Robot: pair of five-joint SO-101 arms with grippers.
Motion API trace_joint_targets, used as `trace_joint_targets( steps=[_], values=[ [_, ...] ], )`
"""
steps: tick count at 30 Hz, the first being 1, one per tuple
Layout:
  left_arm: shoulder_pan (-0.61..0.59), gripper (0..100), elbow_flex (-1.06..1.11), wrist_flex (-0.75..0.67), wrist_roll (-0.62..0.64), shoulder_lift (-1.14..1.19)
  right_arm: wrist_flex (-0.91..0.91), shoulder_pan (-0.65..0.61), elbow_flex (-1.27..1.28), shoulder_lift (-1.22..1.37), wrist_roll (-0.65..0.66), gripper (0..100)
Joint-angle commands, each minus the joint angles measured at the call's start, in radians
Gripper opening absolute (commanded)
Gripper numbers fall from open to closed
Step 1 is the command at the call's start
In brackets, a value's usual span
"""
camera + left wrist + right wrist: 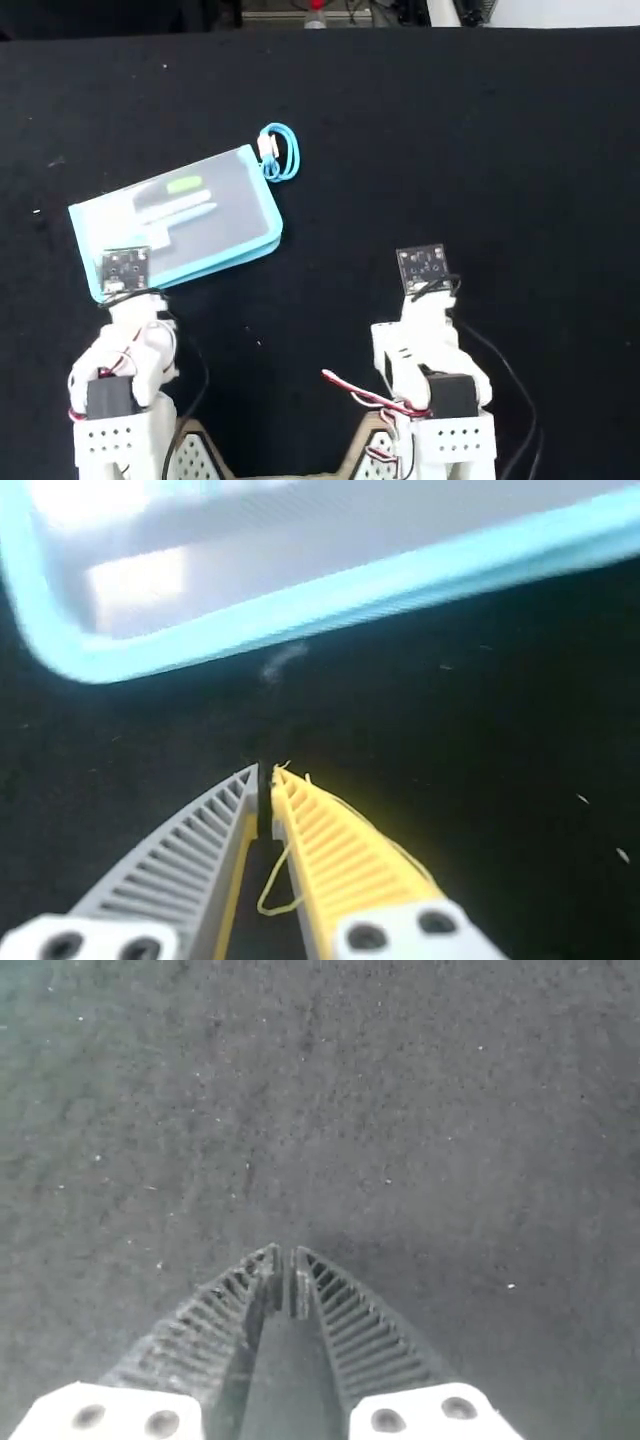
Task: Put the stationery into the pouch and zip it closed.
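A translucent pouch (180,222) with a light-blue border lies tilted on the black table, left of centre. Stationery shows through it, a green-topped piece (184,185) and pale pens (175,210). Its blue zipper loop (280,152) lies at the far right corner. My left gripper (265,772) is shut and empty, just short of the pouch's near edge (330,595). My right gripper (284,1256) is shut with nothing in it, over bare black cloth. In the high view the left arm (125,340) sits by the pouch's near corner and the right arm (425,330) stands apart at centre right.
The black table cloth (480,150) stretches wide to the right and behind the pouch. Red and black cables (355,392) trail between the arm bases near the front edge. Objects stand beyond the far table edge (317,14).
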Motion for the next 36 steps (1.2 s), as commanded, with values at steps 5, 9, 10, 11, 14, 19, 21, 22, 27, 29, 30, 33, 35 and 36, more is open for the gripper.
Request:
trace_joint_targets(
  steps=[5,9,10,11,14,19,21,22,27,29,30,33,35,36],
  values=[
    [0.133,3,0.022,-0.018,0.008,-0.011,0.009,0.018,-0.005,-0.097,-0.002,1.2],
    [0.114,3,0.022,-0.018,0.008,-0.011,0.009,0.018,-0.005,-0.097,-0.002,1.2],
    [0.101,3,0.022,-0.018,0.008,-0.011,0.009,0.018,-0.005,-0.097,-0.002,1.2],
    [0.088,3,0.022,-0.018,0.008,-0.011,0.009,0.018,-0.005,-0.097,-0.002,1.2],
    [0.084,3,0.022,-0.018,0.008,-0.012,0.009,0.018,-0.005,-0.097,-0.002,1.2],
    [0.079,3,0.022,-0.018,0.008,-0.011,0.009,0.018,-0.005,-0.097,-0.002,1.2],
    [0.077,3,0.022,-0.018,0.008,-0.009,0.009,0.018,-0.005,-0.097,-0.002,1.2],
    [0.081,3,0.022,-0.018,0.008,-0.009,0.009,0.018,-0.005,-0.097,-0.002,1.2],
    [0.077,3,0.022,-0.018,0.008,-0.008,0.009,0.018,-0.005,-0.097,-0.002,1.2],
    [0.077,3,0.022,-0.018,0.008,-0.008,0.009,0.018,-0.005,-0.097,-0.002,1.2],
    [0.077,3,0.022,-0.018,0.008,-0.008,0.009,0.018,-0.005,-0.097,-0.002,1.2],
    [0.077,3,0.022,-0.018,0.008,-0.008,0.009,0.018,-0.005,-0.097,-0.002,1.2],
    [0.077,3,0.022,-0.018,0.008,-0.008,0.009,0.018,-0.005,-0.097,-0.002,1.2],
    [0.077,3,0.022,-0.018,0.008,-0.008,0.009,0.018,-0.005,-0.097,-0.002,1.2]
  ],
)
